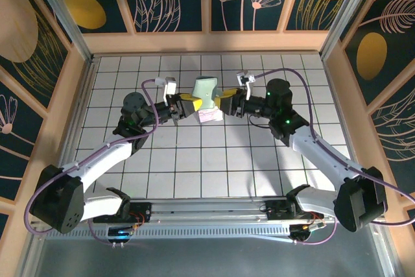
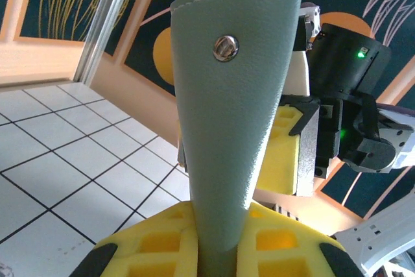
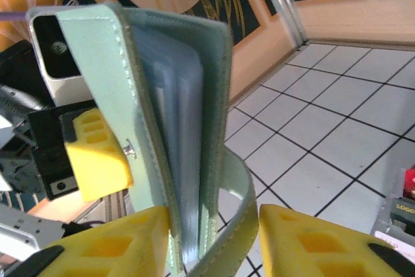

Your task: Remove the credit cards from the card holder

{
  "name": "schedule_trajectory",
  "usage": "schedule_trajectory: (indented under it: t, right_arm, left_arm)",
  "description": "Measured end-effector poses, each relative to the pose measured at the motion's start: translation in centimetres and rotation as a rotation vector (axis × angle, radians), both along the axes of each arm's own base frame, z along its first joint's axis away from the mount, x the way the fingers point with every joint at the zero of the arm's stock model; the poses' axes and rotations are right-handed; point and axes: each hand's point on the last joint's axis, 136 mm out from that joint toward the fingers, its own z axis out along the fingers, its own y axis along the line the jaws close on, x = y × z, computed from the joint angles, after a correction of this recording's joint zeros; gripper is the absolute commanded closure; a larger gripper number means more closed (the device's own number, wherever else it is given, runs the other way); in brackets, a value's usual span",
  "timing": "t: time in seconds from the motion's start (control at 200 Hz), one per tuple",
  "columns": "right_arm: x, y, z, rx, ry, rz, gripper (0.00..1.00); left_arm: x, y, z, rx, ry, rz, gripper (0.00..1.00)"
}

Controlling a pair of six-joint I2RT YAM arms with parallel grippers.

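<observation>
Card holder [image 1: 206,91] is up off the table [image 1: 194,167], mid-air btwn the two arms. L gripper [image 1: 184,106] is clamped tight on it: in the left wrist view the cover rises straight out of the yellow pads [image 2: 279,244]. R gripper [image 3: 214,251] is at the opposite side, jaws part-way in and straddling the bottom edge of the leaves. One pad looks to be against the cover, the other sits just beside the strap [image 3: 238,222]. Pinching or not? Not yet.

Handling, my read: light, thin, soft leather-like cover w/ stitched edges, so it'll flex and curl rather than lie flat. Inner pockets [image 3: 185,128] look slick. Cards inside can't be made out; prob stiff, slippery, snug fit. Best hold: one arm on the cover near the spine, the other pinching a card's exposed edge, not the floppy strap. Risk: a whole leaf drags along w/ the card.

Writing: none on the cover, just a plain metal snap [image 2: 226,47]. Some print [image 3: 405,211] low at the right wrist view's right edge, too small to read.
</observation>
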Motion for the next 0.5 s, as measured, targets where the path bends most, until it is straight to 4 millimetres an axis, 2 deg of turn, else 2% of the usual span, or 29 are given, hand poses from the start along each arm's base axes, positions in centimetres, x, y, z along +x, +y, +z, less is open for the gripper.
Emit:
schedule_trajectory:
  t: [0.5]
  right_arm:
    - [-1.9,0.0,1.3,0.029,-0.059,0.094,0.67]
  left_arm:
    - [-1.9,0.1,1.3,-0.011,-0.069,-0.067,1.00]
